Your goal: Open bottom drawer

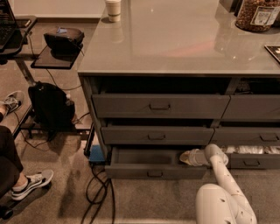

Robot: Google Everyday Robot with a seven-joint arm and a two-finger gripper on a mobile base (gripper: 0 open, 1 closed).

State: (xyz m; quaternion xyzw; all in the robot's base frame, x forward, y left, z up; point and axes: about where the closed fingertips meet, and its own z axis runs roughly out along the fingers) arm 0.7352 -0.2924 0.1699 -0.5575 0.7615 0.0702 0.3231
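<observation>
The end effector [187, 157] sits inside the pulled-out bottom drawer [144, 156], at its right end; its opening cannot be told. Cables [97, 189] lie by the drawer's left corner.

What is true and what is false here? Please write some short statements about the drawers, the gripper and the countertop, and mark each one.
1. The wide, shallow dark grey bottom drawer is pulled partly out, its plain interior showing. True.
2. The white arm's gripper is at that drawer's left end. False: it is at the right end, over the interior.
3. A pale paper cup stands on the smooth grey countertop. True.
4. The black backpack lies on the countertop. False: it stands on the floor.
</observation>
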